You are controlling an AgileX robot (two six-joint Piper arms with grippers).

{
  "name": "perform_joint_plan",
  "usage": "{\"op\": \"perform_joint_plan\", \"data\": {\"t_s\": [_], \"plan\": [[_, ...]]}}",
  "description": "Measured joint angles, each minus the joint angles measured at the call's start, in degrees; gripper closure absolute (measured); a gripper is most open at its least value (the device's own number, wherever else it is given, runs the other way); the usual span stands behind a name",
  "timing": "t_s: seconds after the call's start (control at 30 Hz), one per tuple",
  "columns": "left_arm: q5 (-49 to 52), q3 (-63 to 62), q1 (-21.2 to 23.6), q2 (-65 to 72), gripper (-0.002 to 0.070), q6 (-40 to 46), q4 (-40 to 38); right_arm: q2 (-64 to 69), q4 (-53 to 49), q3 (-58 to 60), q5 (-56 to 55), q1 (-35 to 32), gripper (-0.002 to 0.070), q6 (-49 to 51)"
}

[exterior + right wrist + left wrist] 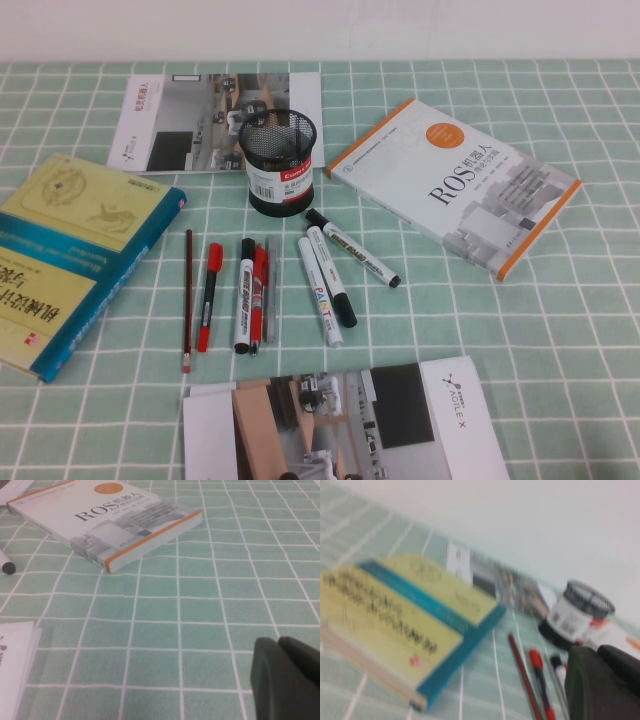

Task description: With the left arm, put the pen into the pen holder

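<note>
The pen (187, 300) is a thin dark-red stick lying flat on the green checked cloth, at the left end of a row of markers. It also shows in the left wrist view (522, 675). The pen holder (279, 160) is a black mesh cup with a red-and-white label, standing upright behind the row; the left wrist view shows it too (575, 615). Neither arm shows in the high view. My left gripper (598, 651) is shut and empty, off the cloth, near the markers. My right gripper (277, 642) is shut and empty above bare cloth.
A teal-and-yellow book (70, 260) lies left of the pen. A black pen with a red cap (208, 295) and several markers (250, 290) lie right of it. A ROS book (460, 185) lies at the right, a magazine (215, 120) behind, another (340, 425) in front.
</note>
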Motion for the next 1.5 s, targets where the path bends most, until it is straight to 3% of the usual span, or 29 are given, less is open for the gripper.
{"op": "perform_joint_plan", "data": {"t_s": [0.13,0.33,0.57,0.87,1.03,1.17,1.5], "plan": [[5.2,-4.2,0.0,2.7,0.0675,-0.6,-0.5,0.0,0.0,0.0,0.0,0.0,0.0696,0.0],[14.0,-18.4,0.0,20.1,0.0675,-0.3,-0.6,0.0,0.0,0.0,0.0,0.0,0.0696,0.0],[27.6,-37.8,0.0,45.6,0.0675,9.2,-0.8,0.0,0.0,0.0,0.0,0.0,0.0696,0.0],[34.0,-52.8,-0.3,72.0,0.0675,14.3,-2.4,0.0,0.0,0.0,0.0,0.0,0.0696,0.0],[35.2,-60.0,-5.9,83.3,0.0675,12.4,1.5,0.0,0.0,0.0,0.0,0.0,0.0696,0.0],[36.5,-65.5,-11.0,89.9,0.0675,6.1,8.0,0.0,0.0,0.0,0.0,0.0,0.0696,0.0],[42.3,-77.2,-14.9,100.7,0.0675,-0.7,14.9,0.0,0.0,0.1,0.0,0.0,0.0696,0.0]]}}
